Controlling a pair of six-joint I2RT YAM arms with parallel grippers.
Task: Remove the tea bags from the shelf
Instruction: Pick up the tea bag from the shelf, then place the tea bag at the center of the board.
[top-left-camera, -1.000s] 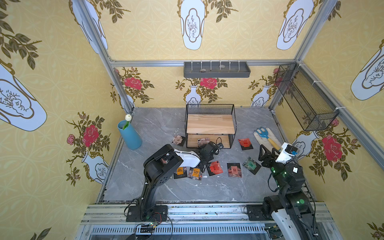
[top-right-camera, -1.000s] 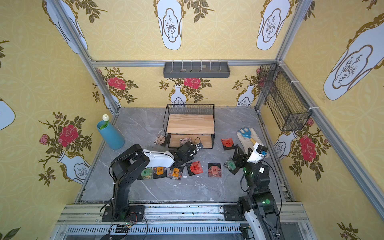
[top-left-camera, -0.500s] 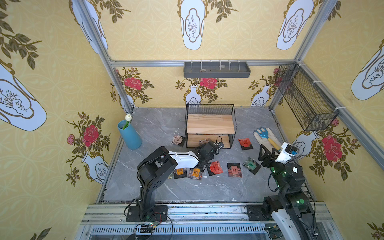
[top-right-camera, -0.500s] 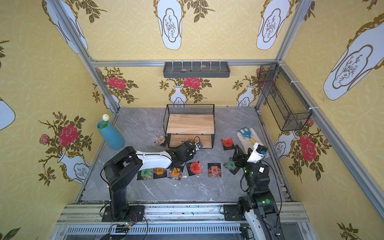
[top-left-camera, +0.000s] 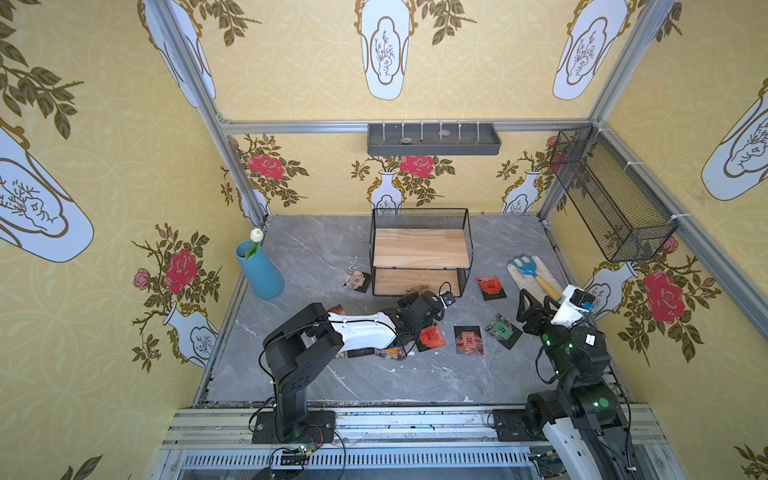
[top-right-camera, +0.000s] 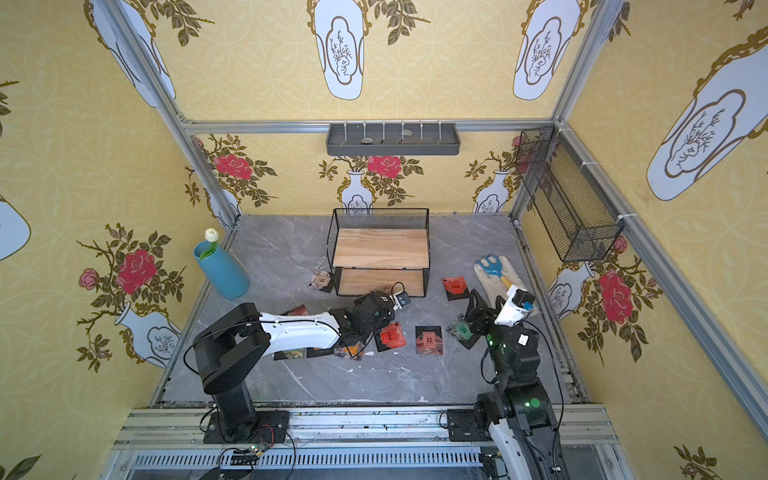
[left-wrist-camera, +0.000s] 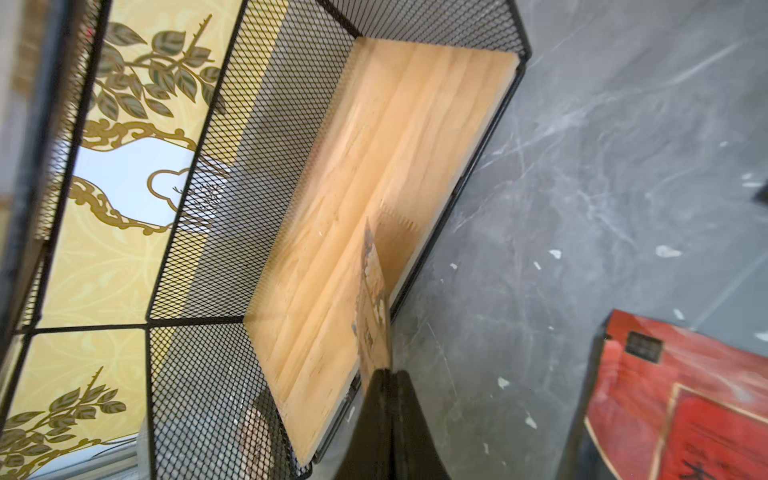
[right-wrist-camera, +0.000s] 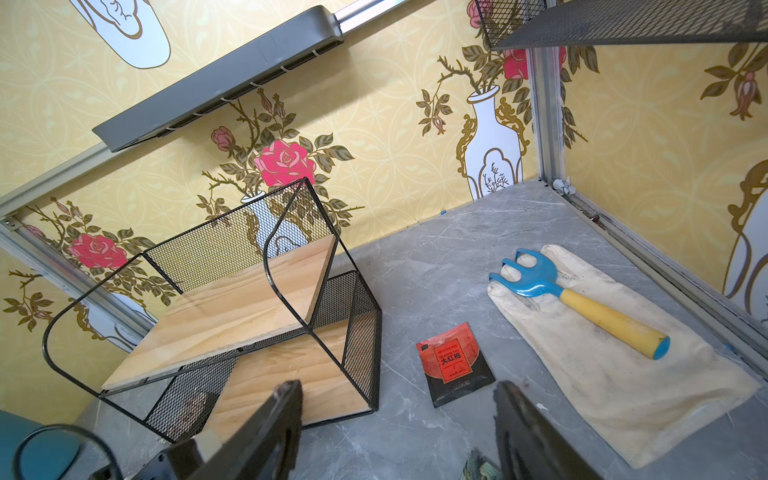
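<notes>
Left gripper (left-wrist-camera: 388, 372): clenched on beige tea bag (left-wrist-camera: 372, 299)
Shelf (top-left-camera: 419, 249): at 12 o'clock of it, in a top view
Right gripper (right-wrist-camera: 397, 388): released, farther off

Shelf (top-left-camera: 419, 247) stands at the rear centre of the grey table (top-left-camera: 316, 249). Left gripper (top-left-camera: 410, 296) is at the lower board's front edge, fingers closed, with a beige tea bag (top-left-camera: 417, 289) at their tips. Right gripper (top-left-camera: 536, 302) is spread and empty above a green tea bag (top-left-camera: 500, 329). Red tea bags (top-left-camera: 490, 287) lie on the table in front of the shelf. A second beige tea bag (top-left-camera: 356, 281) lies just beside the shelf on the left arm's side.
</notes>
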